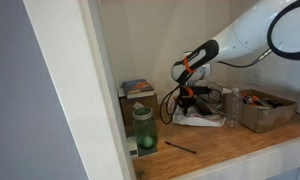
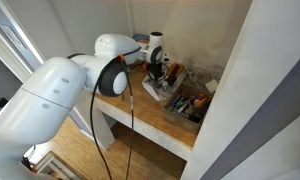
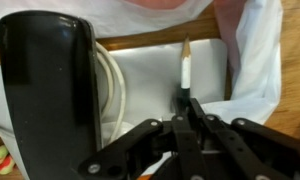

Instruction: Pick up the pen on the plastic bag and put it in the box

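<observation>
In the wrist view a white pen (image 3: 186, 68) with a dark lower end lies on the white plastic bag (image 3: 255, 60). My gripper (image 3: 186, 106) is down on the bag, and its two black fingers are shut on the pen's dark end. In both exterior views the gripper (image 1: 187, 98) (image 2: 160, 73) is low over the bag (image 1: 202, 119) on the wooden shelf. The box (image 1: 266, 112) (image 2: 189, 106), an open tray holding several small items, stands beside the bag.
A black handset-like object (image 3: 45, 80) with a white cord lies close beside the gripper. A green jar (image 1: 143, 130), a stack of books (image 1: 138, 90) and a thin dark stick (image 1: 180, 147) are on the shelf. Walls close in the back and sides.
</observation>
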`<state>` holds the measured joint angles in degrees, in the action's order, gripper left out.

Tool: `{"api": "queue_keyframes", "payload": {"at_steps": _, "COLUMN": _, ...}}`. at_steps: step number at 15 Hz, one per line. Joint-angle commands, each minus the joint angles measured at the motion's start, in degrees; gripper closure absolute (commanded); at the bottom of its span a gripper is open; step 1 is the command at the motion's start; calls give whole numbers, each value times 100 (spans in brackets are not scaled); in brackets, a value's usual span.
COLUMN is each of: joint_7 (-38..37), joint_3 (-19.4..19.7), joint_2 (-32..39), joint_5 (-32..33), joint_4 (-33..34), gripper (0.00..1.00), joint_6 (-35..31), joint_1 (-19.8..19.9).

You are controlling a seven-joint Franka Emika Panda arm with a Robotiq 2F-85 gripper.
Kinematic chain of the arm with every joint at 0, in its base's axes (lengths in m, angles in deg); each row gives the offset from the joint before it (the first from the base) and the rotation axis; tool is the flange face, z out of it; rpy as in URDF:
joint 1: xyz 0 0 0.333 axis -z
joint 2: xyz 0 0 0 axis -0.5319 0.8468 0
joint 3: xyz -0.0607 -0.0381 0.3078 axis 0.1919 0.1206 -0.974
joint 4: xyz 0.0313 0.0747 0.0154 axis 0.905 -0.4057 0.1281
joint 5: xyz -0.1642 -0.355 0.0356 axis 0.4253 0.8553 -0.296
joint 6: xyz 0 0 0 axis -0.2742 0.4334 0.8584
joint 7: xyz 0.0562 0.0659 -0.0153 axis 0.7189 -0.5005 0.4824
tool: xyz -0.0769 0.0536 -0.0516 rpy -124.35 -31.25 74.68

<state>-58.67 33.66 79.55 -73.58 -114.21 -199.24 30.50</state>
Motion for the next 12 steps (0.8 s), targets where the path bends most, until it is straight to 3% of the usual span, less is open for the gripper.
{"api": "queue_keyframes", "payload": {"at_steps": 1, "joint_7": -39, "joint_3": 9, "joint_2": 59, "joint_5": -119, "joint_4": 286, "gripper": 98, "joint_6": 288, "joint_1": 38}}
{"api": "queue_keyframes", "payload": {"at_steps": 12, "joint_7": -18, "joint_3": 85, "joint_2": -1119, "joint_5": -125, "joint_4": -163, "gripper": 98, "joint_6": 818, "joint_1": 348}}
